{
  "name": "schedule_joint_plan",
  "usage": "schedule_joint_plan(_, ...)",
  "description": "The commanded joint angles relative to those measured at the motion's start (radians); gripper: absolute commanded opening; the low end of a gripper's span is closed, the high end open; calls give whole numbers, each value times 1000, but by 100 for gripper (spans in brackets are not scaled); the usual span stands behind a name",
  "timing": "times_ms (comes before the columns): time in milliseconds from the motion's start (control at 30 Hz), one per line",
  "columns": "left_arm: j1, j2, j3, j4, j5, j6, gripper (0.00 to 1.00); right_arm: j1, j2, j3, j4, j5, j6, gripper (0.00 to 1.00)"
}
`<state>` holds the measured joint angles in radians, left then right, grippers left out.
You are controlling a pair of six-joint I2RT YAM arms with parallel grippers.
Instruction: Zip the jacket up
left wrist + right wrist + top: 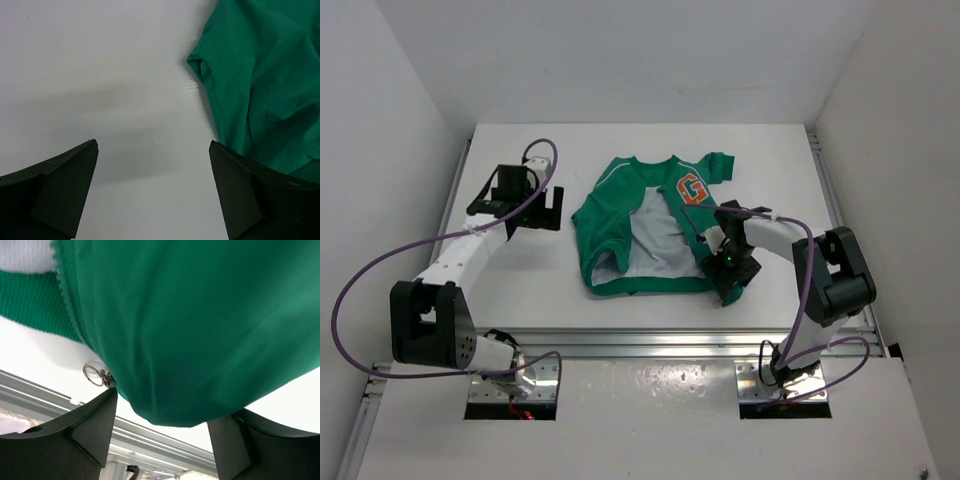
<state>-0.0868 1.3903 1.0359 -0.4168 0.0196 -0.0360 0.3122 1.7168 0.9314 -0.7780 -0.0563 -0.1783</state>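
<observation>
The green jacket (pixel 650 225) lies open at the table's middle, its pale grey lining showing and an orange "G" on the right chest panel. My left gripper (pixel 552 210) hovers open and empty over bare table left of the jacket; a green sleeve (pixel 260 75) shows just right of its gripper (pixel 153 145). My right gripper (pixel 725 288) is at the jacket's near right corner. In the right wrist view its gripper (pixel 162 407) is open, with a fold of the jacket (pixel 190 315) reaching down between the spread fingers. A metal zip-pull ring (pixel 93 375) sits by the left finger.
An aluminium rail (pixel 650 340) runs along the table's near edge, just past the right gripper, and also shows in the right wrist view (pixel 165 440). White walls close in the table on three sides. Purple cables (pixel 360 290) loop off both arms.
</observation>
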Motion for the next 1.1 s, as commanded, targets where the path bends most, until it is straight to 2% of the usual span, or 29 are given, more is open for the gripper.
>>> schedule_joint_plan(0,-10,4,27,18,13,-15,99,24,12,50,32,-1,39,70)
schedule_joint_plan(200,-10,13,27,18,13,-24,99,44,49,56,49,24,60,67)
schedule_joint_plan(300,-10,13,27,18,13,-24,99,54,66,55,55,38,66,61)
schedule_joint_plan(433,-10,13,27,27,13,-24,99,51,66,46,77,47,71,40)
schedule_joint_plan(500,-10,13,18,27,13,-24,99,51,63,49,77,32,69,20)
schedule_joint_plan(600,-10,4,9,27,31,-15,99,48,40,46,62,-15,65,0)
schedule_joint_plan(700,-10,-25,-11,27,55,-2,99,39,-31,26,40,-104,50,0)
schedule_joint_plan(833,-10,-95,-60,38,121,30,99,-13,-199,-19,40,-353,19,0)
schedule_joint_plan(933,-10,-128,-103,38,209,60,99,-44,-253,-20,40,-555,16,0)
schedule_joint_plan(1067,-27,-140,-116,7,338,70,99,-53,-260,33,22,-635,65,0)
